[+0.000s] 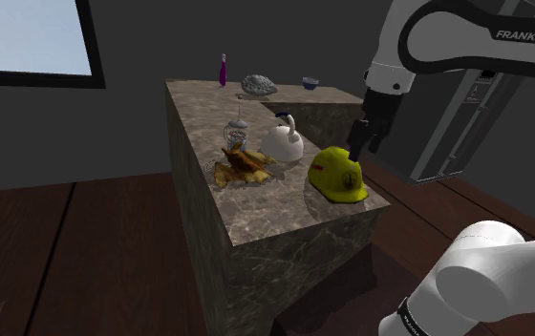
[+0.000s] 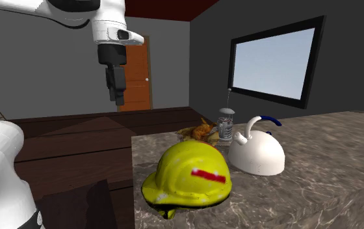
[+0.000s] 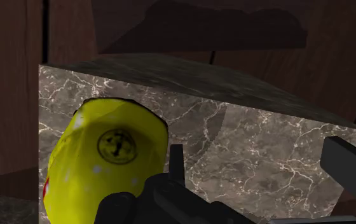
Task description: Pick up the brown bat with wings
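Claw (image 1: 355, 151) hangs empty with its fingers apart, near the yellow hard hat (image 1: 337, 175) at the near end of the table (image 1: 285, 215). I judge this to be the approach step, with nothing grasped yet. Beyond the hat sits the white kettle (image 1: 283, 143). Just beside it, toward the shoulder view's left, the brown bat (image 1: 242, 162) lies on the table. Next I'd carry the claw past hat and kettle, then lower it over the bat.
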You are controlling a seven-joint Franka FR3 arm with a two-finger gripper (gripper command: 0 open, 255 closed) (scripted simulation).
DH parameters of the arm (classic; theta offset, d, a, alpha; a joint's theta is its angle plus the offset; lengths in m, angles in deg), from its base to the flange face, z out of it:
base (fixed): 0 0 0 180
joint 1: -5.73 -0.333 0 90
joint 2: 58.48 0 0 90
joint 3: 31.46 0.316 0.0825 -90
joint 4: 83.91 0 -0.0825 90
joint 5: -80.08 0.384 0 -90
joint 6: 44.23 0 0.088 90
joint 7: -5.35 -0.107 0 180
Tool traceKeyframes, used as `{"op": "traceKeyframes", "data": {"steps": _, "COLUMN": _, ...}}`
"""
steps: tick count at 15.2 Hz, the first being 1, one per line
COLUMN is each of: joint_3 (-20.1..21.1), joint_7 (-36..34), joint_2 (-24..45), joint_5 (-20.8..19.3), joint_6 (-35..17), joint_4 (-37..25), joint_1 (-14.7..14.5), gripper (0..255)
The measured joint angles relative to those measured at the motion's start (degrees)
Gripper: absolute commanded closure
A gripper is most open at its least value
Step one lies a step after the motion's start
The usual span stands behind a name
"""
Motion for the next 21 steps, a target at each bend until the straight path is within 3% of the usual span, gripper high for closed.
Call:
{"op": "traceKeyframes", "data": {"steps": 2, "joint_3": 0.48, "joint_7": -0.86, "joint_2": 0.44, "joint_5": 0.27, "joint_6": -0.9, "joint_4": 0.27, "joint_1": 0.06, "gripper": 0}}
{"op": "traceKeyframes", "data": {"steps": 12, "joint_3": 9.7, "joint_7": -18.64, "joint_2": 15.98, "joint_5": 2.37, "joint_6": -17.64, "joint_4": -2.98, "joint_1": 2.34, "gripper": 0}}
{"op": "traceKeyframes", "data": {"steps": 21, "joint_3": 16.52, "joint_7": -36.82, "joint_2": 33.93, "joint_5": -3.5, "joint_6": -29.02, "joint_4": -12.62, "joint_1": 5.93, "gripper": 0}}
